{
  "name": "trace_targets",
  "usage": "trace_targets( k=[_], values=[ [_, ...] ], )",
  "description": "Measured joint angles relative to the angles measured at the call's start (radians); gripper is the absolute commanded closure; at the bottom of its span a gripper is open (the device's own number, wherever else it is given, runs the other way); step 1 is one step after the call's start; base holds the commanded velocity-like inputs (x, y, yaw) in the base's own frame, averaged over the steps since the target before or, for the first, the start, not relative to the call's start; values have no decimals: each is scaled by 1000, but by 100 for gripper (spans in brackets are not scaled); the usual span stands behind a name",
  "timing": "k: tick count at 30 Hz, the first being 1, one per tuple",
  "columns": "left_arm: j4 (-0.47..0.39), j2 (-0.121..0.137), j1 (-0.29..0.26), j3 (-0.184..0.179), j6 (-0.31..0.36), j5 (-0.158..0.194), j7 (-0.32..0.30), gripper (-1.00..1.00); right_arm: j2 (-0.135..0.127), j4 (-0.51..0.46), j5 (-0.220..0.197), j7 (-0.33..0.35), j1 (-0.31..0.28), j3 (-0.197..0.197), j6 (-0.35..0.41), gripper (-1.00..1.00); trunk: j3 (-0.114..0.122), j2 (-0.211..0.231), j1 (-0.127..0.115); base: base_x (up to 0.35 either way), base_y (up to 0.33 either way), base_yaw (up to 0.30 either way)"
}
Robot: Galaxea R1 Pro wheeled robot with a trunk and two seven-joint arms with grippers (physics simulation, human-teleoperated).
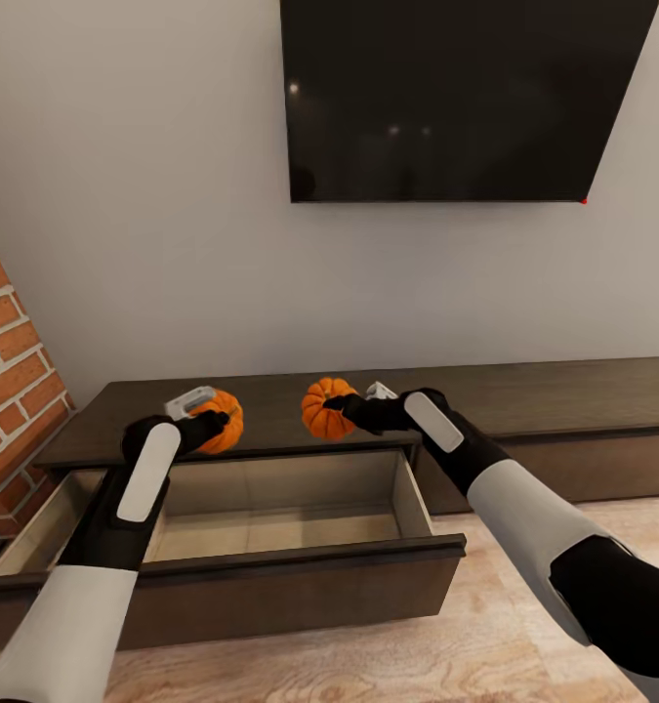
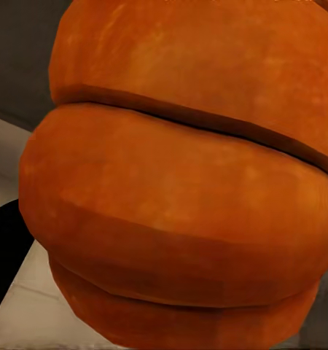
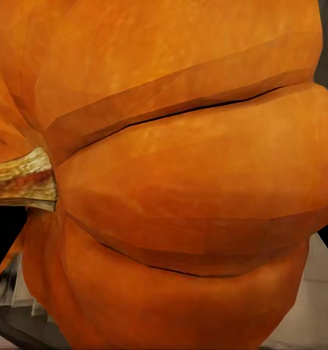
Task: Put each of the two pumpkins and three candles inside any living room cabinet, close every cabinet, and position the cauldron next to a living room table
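Note:
Two orange pumpkins hang in the air over the back of an open drawer [image 1: 270,571] of the long dark-brown cabinet [image 1: 524,395]. My left gripper [image 1: 212,424] is shut on the left pumpkin [image 1: 225,426]; up close its ribbed skin [image 2: 186,182] is all the left wrist view gives. My right gripper [image 1: 347,408] is shut on the right pumpkin [image 1: 322,410], whose skin and brownish stem [image 3: 22,179] show in the right wrist view. The drawer's inside looks empty. Candles, cauldron and table are out of view.
A black TV [image 1: 456,98] hangs on the grey wall above the cabinet. A brick column [image 1: 12,391] stands at the left, close to my left arm. Light wood floor [image 1: 466,625] lies in front of the cabinet, at the right.

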Motion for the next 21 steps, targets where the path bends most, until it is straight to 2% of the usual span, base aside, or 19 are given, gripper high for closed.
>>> trace_targets(
  k=[4, 15, 19, 21],
  values=[
    [-3, -5, 0, -18, 22, 1, 30, 100, 6, 0, -5, -23, -7, 0, 17, 100, 0, 0, 0, 0, 0, 0],
    [-7, -5, 1, -21, 48, 6, 34, 100, 8, 9, -4, -30, -9, 2, 93, 100, 0, 0, 0, 0, 0, 0],
    [-1, -5, 1, -19, 117, 9, 35, 100, 8, 10, -4, -37, -9, 1, 133, 100, 0, 0, 0, 0, 0, 0],
    [0, -6, 1, -19, 162, 8, 37, 100, 9, 11, -1, -67, -9, 1, 142, 100, 0, 0, 0, 0, 0, 0]
  ],
)
